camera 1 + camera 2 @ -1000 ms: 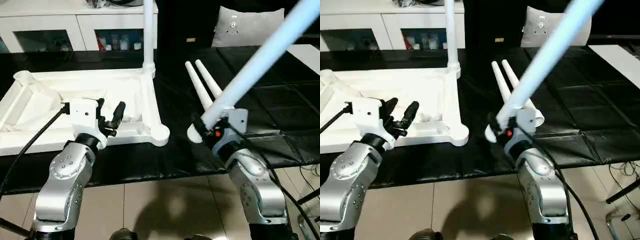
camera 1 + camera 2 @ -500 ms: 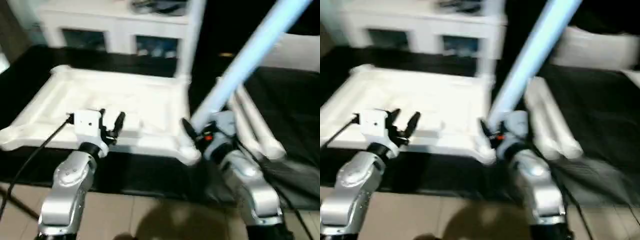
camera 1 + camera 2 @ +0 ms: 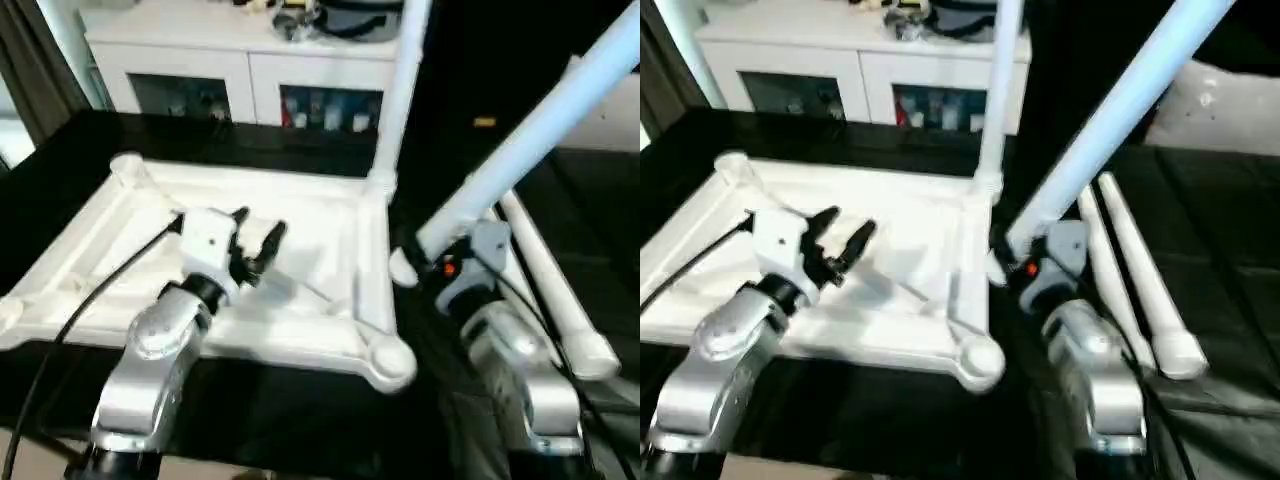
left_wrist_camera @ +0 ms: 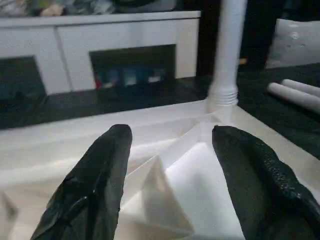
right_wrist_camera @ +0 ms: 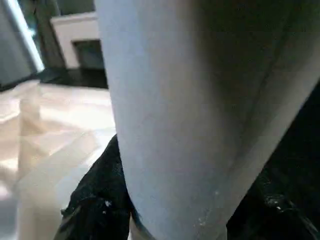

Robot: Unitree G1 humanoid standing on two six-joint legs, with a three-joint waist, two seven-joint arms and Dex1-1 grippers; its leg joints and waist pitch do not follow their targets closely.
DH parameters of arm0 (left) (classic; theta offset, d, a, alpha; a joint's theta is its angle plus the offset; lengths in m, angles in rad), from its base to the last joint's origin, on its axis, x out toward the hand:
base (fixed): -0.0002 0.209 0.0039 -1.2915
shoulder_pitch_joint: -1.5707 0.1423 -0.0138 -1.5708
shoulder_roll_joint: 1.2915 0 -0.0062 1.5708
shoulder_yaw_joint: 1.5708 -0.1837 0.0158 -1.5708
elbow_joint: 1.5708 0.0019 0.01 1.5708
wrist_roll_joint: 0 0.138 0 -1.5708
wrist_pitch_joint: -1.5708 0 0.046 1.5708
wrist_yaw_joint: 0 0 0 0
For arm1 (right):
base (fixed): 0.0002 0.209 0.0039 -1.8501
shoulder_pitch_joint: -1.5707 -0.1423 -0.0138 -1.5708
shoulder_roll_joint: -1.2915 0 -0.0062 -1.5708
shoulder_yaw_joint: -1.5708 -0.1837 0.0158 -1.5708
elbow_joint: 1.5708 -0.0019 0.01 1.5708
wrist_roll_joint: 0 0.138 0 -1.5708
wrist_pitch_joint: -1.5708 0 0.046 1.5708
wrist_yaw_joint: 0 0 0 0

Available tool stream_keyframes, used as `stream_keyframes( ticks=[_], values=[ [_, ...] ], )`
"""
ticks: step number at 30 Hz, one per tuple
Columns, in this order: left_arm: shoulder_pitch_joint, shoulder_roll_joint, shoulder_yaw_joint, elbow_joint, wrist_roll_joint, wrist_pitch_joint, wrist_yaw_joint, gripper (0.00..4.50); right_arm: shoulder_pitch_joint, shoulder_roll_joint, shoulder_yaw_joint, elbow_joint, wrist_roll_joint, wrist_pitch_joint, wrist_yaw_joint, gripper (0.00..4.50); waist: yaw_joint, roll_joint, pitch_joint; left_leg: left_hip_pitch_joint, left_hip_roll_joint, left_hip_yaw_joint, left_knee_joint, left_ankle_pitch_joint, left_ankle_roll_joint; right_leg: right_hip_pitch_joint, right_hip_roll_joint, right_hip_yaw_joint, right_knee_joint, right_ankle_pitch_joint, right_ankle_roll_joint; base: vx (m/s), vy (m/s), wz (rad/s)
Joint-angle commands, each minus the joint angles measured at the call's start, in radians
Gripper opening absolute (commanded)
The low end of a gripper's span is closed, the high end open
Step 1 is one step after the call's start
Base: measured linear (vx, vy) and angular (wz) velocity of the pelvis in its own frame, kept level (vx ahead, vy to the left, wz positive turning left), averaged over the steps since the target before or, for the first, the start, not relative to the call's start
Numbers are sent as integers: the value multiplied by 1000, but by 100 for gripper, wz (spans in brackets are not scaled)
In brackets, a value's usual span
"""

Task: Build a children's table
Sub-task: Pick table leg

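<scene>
The white tabletop (image 3: 90,250) lies upside down on the black mat, ribbed side up. One white leg (image 3: 405,80) stands upright in its far right corner socket (image 3: 380,183). The near right socket (image 3: 392,362) is empty. My left gripper (image 3: 258,240) hovers open over the tabletop's ribs, its black fingers (image 4: 95,185) spread with nothing between them. My right gripper (image 3: 432,252) is shut on another leg (image 3: 540,120), which slants up to the right beside the tabletop's right rim. This leg sits between the black fingers (image 5: 95,200). Two more legs (image 3: 550,290) lie on the mat at the right.
A white cabinet with glass doors (image 3: 250,75) stands behind the mat. A grey cushion (image 3: 1230,100) lies at the back right. A black cable (image 3: 90,300) runs from my left wrist across the tabletop's front left part.
The whole view has shifted closer and to the left. My left gripper now hangs over the tabletop's inside rather than its front edge. The held leg stands nearer the right rim.
</scene>
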Motion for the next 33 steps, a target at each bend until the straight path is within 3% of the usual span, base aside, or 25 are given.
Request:
stream_keyframes(
  ticks=[1, 2, 3, 4, 5, 6, 7, 8, 9, 10, 11, 12, 14, 15, 16, 17, 19, 20, 21, 24, 26, 30, 31, 33],
  values=[
    [0, -14, 6, 4, -10, 6, 15, 297, 17, -1, 2, -38, -10, 27, -13, 191, 9, 16, -83, 51, 96, 32, -19, 385, 114, 24, -100, 102, -62, 477, -115, 0, 0, 0],
    [2, -10, 2, 4, 10, 12, 32, 297, 24, 3, 6, -46, -8, 34, -16, 191, 35, -10, -62, 22, 71, 64, -42, 87, -40, 37, -74, 133, -79, 330, -101, -58, 29, -45],
    [3, -6, -3, 2, 25, 14, 43, 297, 26, 4, 7, -50, -5, 38, -17, 191, 39, -17, -47, 32, 65, 77, -50, -102, -143, 28, -46, 152, -100, 114, -76, -58, 29, -45],
    [6, 0, -11, 2, 45, 1, 48, 297, 27, 5, 10, -52, -7, 39, -19, 191, 43, -12, -43, 44, 66, 82, -56, -155, -165, 19, -35, 157, -107, 18, -61, -89, 44, -60],
    [7, 1, -13, 1, 49, -2, 48, 297, 27, 5, 11, -52, -7, 39, -19, 191, 38, -5, -38, 71, 75, 89, -67, -234, -179, -10, -20, 159, -119, -138, -33, -98, 51, -54],
    [9, -4, -13, -2, 46, -3, 49, 297, 23, 7, 8, -49, -3, 39, -18, 191, 31, -4, -36, 80, 86, 86, -84, -284, -164, -18, -21, 148, -122, -199, -27, -98, 51, -54],
    [14, -19, 0, -8, 21, 0, 53, 297, 11, 6, 5, -43, 1, 39, -12, 191, 30, -21, -29, 55, 84, 60, -114, -318, -126, 6, -39, 117, -108, -192, -47, -95, 55, -38],
    [14, -23, 7, -12, 12, 5, 53, 297, 0, -3, 11, -37, -4, 43, -7, 191, 12, -3, -30, 80, 103, 47, -126, -394, -117, -13, -39, 100, -115, -199, -57, -106, 44, -11],
    [13, -18, 4, -13, 19, 8, 51, 297, -9, -12, 15, -30, -7, 51, -2, 191, 6, -2, -28, 82, 105, 45, -127, -418, -108, -14, -45, 97, -119, -206, -61, -106, 44, -11],
    [9, -13, -1, -13, 28, 12, 45, 297, -24, -26, 16, -18, -11, 54, 3, 191, -9, -13, -28, 75, 96, 50, -126, -424, -90, -4, -54, 88, -128, -220, -74, -72, 42, -7],
    [7, -12, -2, -13, 30, 12, 42, 297, -29, -29, 15, -14, -11, 55, 4, 191, -16, -17, -29, 58, 92, 50, -128, -387, -75, 9, -67, 82, -130, -234, -77, 0, 0, 0],
    [5, -11, -3, -13, 31, 12, 40, 297, -35, -31, 12, -9, -10, 55, 5, 191, -16, -15, -29, 62, 91, 54, -123, -388, -72, 3, -71, 81, -136, -260, -75, 0, 0, 0],
    [2, -4, -8, -15, 33, 15, 33, 297, -45, -38, 6, -3, -8, 48, 9, 191, -15, -28, -28, 52, 83, 65, -109, -349, -32, 1, -105, 92, -154, -410, -66, -62, -8, -4],
    [-1, 13, -17, -18, 31, 25, 10, 297, -56, -55, -5, 1, -1, 26, 31, 190, -13, -31, -30, 53, 86, 64, -105, -322, -21, -4, -107, 93, -158, -449, -62, 0, 0, 0],
    [-3, 26, -23, -20, 21, 36, -16, 297, -66, -72, -12, 7, -1, 24, 43, 190, -12, -30, -31, 53, 87, 63, -106, -308, -18, -5, -106, 92, -156, -439, -63, 0, 0, 0],
    [-4, 34, -27, -20, 13, 44, -34, 297, -73, -84, -17, 12, -1, 25, 50, 190, -9, -29, -35, 49, 90, 65, -107, -271, -12, -4, -100, 91, -148, -370, -75, 0, 0, 0],
    [-19, 71, -38, -20, -16, 72, -107, 297, -98, -103, -59, 16, 63, 61, 93, 190, -6, -28, -36, 52, 92, 69, -109, -256, -8, -8, -93, 88, -137, -273, -109, 0, 0, 0],
    [-20, 75, -39, -20, -18, 73, -113, 297, -99, -104, -60, 16, 66, 62, 95, 190, -7, -30, -36, 45, 89, 70, -108, -261, -4, -4, -93, 87, -132, -241, -120, 0, 0, 0],
    [-33, 108, -52, -16, -31, 72, -171, 297, -107, -122, -63, 22, 79, 67, 113, 190, -4, -26, -39, 47, 91, 70, -108, -249, -1, -5, -93, 85, -130, -203, -129, 0, 0, 0],
    [-50, 158, -79, -9, -41, 65, -265, 297, -112, -141, -60, 24, 104, 75, 159, 190, 2, -27, -42, 45, 92, 74, -105, -214, 11, -1, -93, 85, -122, -112, -154, 0, 0, 0],
    [-72, 247, -141, -1, -56, 50, -442, 297, -118, -141, -56, 40, 108, 22, 189, 190, 6, -26, -44, 44, 91, 75, -104, -194, 17, -1, -94, 85, -119, -87, -158, 0, 0, 0],
    [-90, 294, -196, 10, -54, 35, -556, 297, -117, -158, -39, 62, 104, 36, 220, 190, 11, -24, -46, 46, 95, 81, -104, -151, 21, 3, -95, 82, -110, -4, -186, 0, 0, 0],
    [-96, 303, -208, 13, -53, 34, -579, 297, -116, -160, -36, 66, 97, 31, 220, 190, 11, -18, -45, 46, 95, 80, -104, -149, 20, 3, -96, 82, -110, 4, -189, 0, 0, 0],
    [-116, 331, -247, 25, -54, 30, -655, 297, -110, -170, -34, 65, 112, 34, 245, 190, 12, -18, -44, 48, 93, 82, -106, -172, 15, 3, -94, 83, -115, -14, -191, 0, 0, 0]
  ],
)
